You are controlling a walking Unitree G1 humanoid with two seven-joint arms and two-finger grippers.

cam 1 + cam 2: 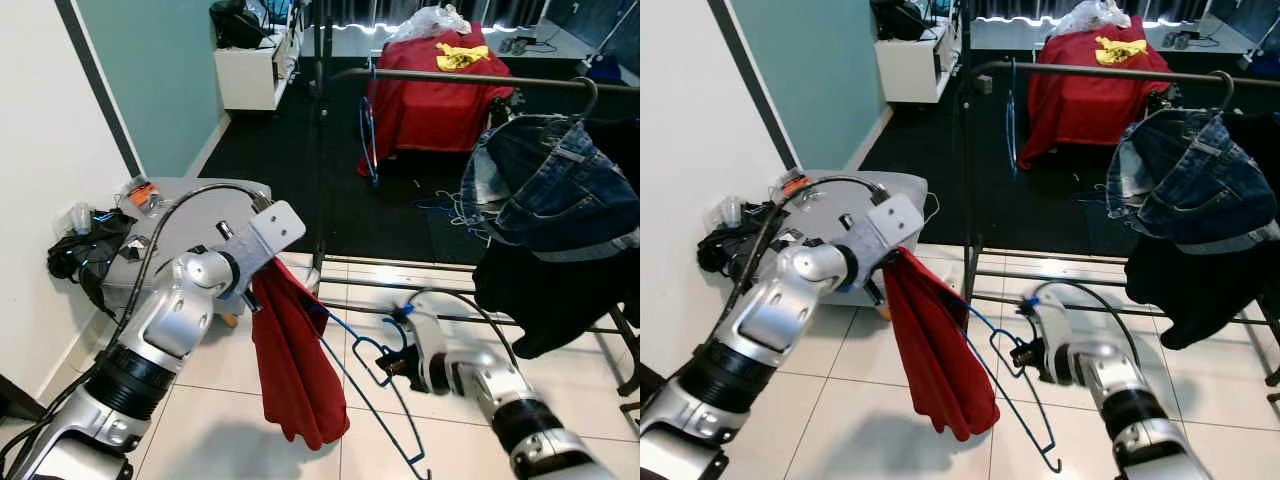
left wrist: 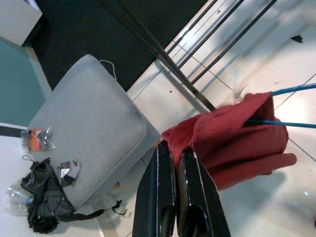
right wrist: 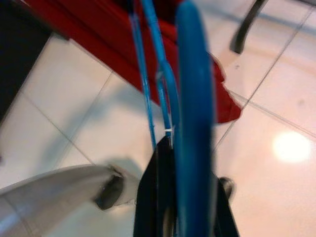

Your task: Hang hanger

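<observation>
Blue wire, thin and bent into a hanger, runs between my two grippers above the glossy white floor tiles. A soft red garment with a slightly nubbly weave droops from it in a long fold, its lower hem hanging free. My left gripper has its two flat black fingers pressed close together on a bunched edge of that red cloth, right at the hanger's upper end, held out before my chest. My right gripper is lower and to the right, its fingers pinched on the wire near the hanger's hook, with the blue strands running straight out past the fingertips in the right wrist view.

Beyond my hands stands a clothes rack of dark metal tube, its low bars crossing the tiles. Denim jeans and a black garment already hang at its right end. A grey cushioned stool sits by the white wall on my left, with a strapped black bag on it. Farther back lie a dark carpet and a red cloth draped over furniture.
</observation>
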